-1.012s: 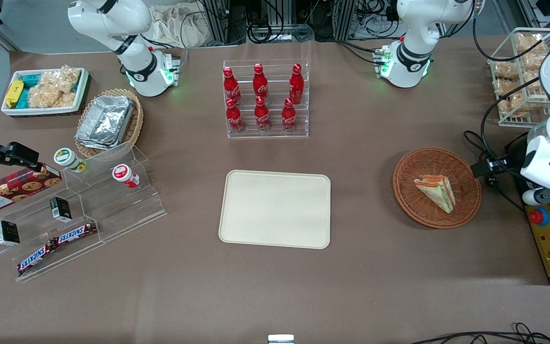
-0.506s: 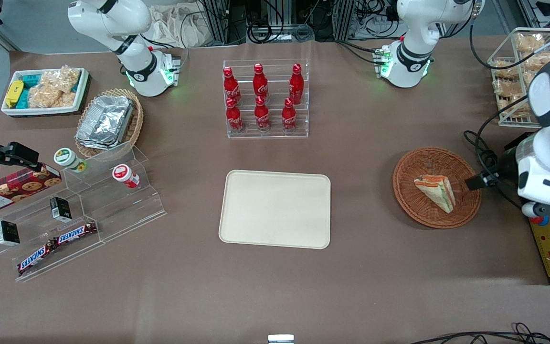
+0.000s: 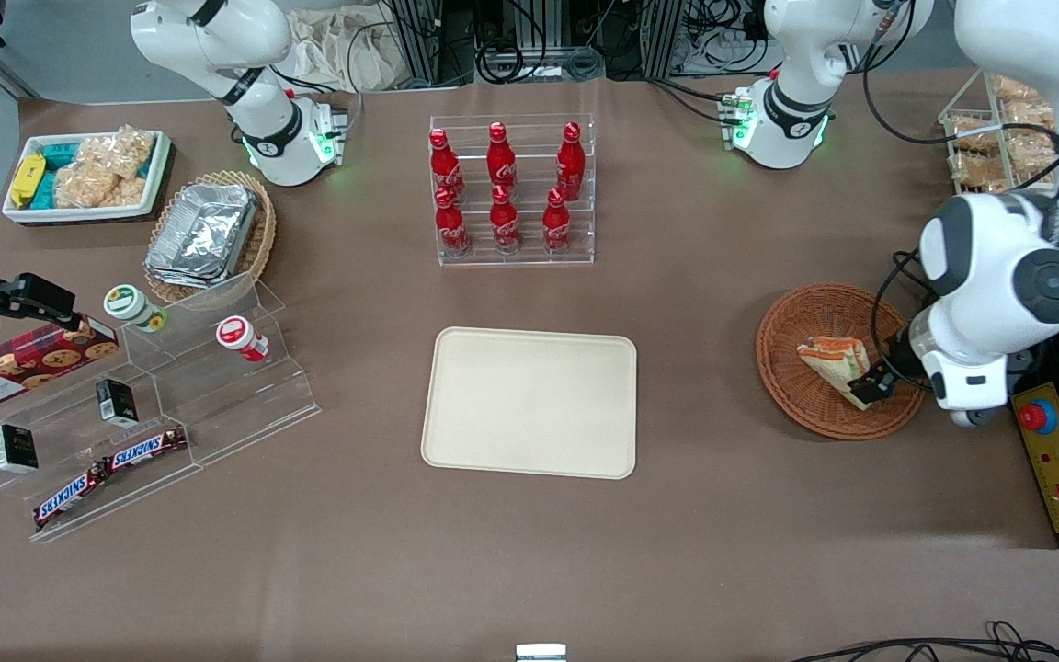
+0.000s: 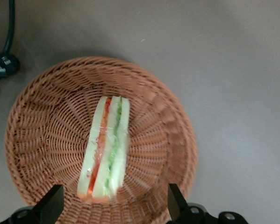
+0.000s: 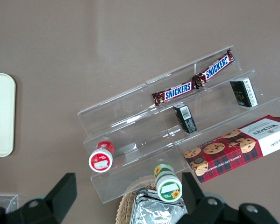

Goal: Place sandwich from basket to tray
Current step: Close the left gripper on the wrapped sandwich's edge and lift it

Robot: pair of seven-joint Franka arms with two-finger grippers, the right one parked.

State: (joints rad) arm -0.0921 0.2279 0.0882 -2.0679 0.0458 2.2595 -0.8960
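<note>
The sandwich (image 3: pixel 829 359) is a white-bread wedge lying in the round reddish-brown basket (image 3: pixel 801 313), toward the working arm's end of the table. In the left wrist view the sandwich (image 4: pixel 105 149) shows its red and green cut edge, resting inside the basket (image 4: pixel 177 121). My gripper (image 3: pixel 873 384) hangs over the part of the basket nearer the front camera, well above the sandwich's tip. The gripper (image 4: pixel 114 204) is open, its two black fingertips (image 4: pixel 53 201) set wide apart with the sandwich's end below them, not touching it. The cream tray (image 3: pixel 529 402) lies mid-table with nothing on it.
A clear rack of red bottles (image 3: pixel 511 188) stands farther from the camera than the tray. A wire rack of bagged snacks (image 3: pixel 998 138) and a yellow control box (image 3: pixel 1058 460) flank the basket. Acrylic shelves (image 3: pixel 153 395), a foil-filled pale basket (image 3: pixel 208 234) and a white bin (image 3: pixel 84 175) lie toward the parked arm's end.
The working arm has swung in from the table's edge over the basket. Its gripper now hangs above the sandwich, where before it stood beside the basket rim.
</note>
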